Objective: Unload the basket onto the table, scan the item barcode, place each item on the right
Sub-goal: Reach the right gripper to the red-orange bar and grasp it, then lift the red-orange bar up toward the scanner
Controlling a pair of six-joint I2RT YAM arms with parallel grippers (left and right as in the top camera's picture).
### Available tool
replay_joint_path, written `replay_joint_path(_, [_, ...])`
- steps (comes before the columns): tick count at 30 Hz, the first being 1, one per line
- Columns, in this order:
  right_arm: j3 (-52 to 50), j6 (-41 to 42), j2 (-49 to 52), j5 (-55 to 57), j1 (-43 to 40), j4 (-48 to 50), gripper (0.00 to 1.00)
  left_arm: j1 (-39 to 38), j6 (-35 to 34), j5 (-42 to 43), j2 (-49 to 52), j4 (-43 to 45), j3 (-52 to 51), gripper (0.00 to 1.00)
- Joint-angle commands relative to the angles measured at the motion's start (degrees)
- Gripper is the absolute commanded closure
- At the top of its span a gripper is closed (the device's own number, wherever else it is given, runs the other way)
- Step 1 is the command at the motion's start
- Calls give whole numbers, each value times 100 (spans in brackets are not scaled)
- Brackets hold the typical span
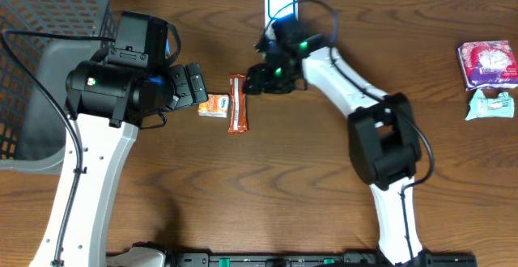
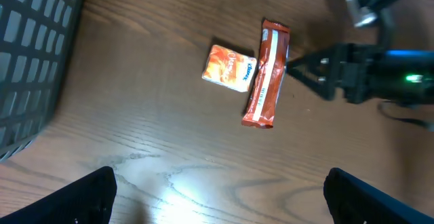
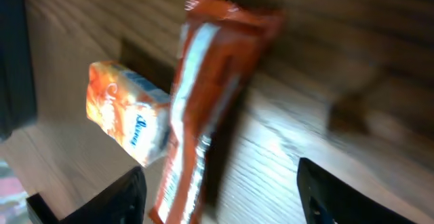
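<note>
An orange-red snack bar (image 1: 237,103) lies flat on the wooden table, with a small orange packet (image 1: 213,106) touching its left side. My right gripper (image 1: 252,82) hovers at the bar's upper right with its jaws apart. In the right wrist view the bar (image 3: 203,102) runs down between the dark fingers (image 3: 329,193), nearer the left one, and nothing is gripped. My left gripper (image 1: 197,89) is open just left of the packet. The left wrist view shows the packet (image 2: 229,68) and the bar (image 2: 268,73) ahead of its wide-spread fingers (image 2: 81,197). A white, blue-rimmed scanner (image 1: 281,2) stands at the back.
A grey mesh basket (image 1: 48,24) fills the far left corner behind my left arm. Two more packets, a purple one (image 1: 488,63) and a pale green one (image 1: 491,103), lie at the right edge. The right arm (image 2: 380,75) reaches in across the left wrist view.
</note>
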Motion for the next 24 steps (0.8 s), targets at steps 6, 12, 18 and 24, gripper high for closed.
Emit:
replay_joint_path(6, [0, 542, 289, -173, 151, 186, 43, 20, 55, -48, -11, -2, 72, 2])
replay_joint_path(12, [0, 850, 496, -219, 271, 389, 43, 20, 55, -48, -11, -2, 72, 2])
replay_joint_path(18, [0, 887, 680, -212, 404, 584, 60, 20, 52, -48, -11, -2, 72, 2])
replay_joint_path(24, [13, 868, 649, 118, 356, 616, 99, 20, 52, -48, -11, -2, 72, 2])
